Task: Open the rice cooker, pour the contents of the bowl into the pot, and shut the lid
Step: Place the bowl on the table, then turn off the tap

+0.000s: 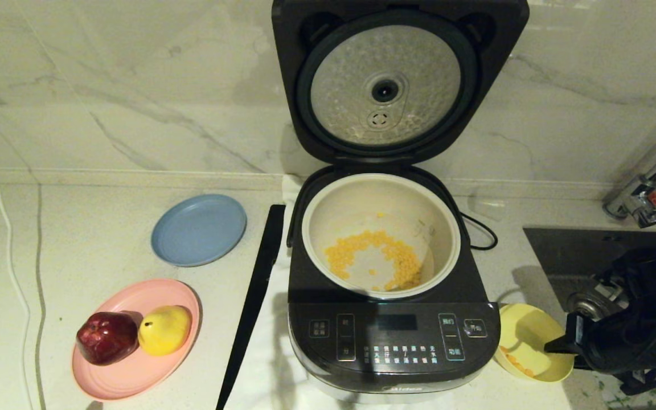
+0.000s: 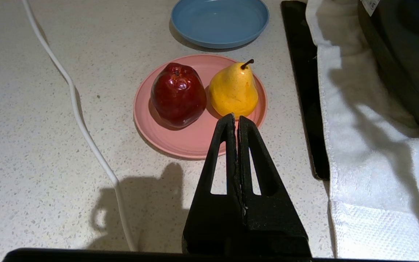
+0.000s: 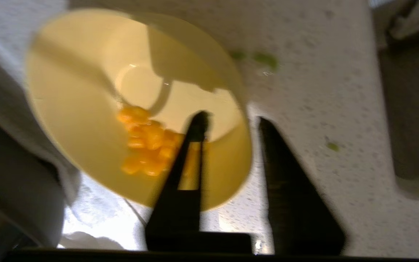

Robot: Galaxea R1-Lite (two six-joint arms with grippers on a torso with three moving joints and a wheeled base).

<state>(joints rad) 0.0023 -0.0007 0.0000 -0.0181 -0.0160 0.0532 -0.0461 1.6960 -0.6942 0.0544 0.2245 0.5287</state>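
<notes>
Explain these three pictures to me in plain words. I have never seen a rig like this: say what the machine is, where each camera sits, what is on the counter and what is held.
This is a two-armed robot at a kitchen counter. One camera looks down from its head; the other two sit on its wrists, behind the fingers.

The rice cooker stands with its lid up, and corn kernels lie in the pot. The right gripper is open, its fingers either side of the rim of the yellow bowl, which still has a few kernels in it and rests on the counter. The left gripper is shut, holding nothing, in front of the pink plate with an apple and a pear. A blue plate lies beyond.
</notes>
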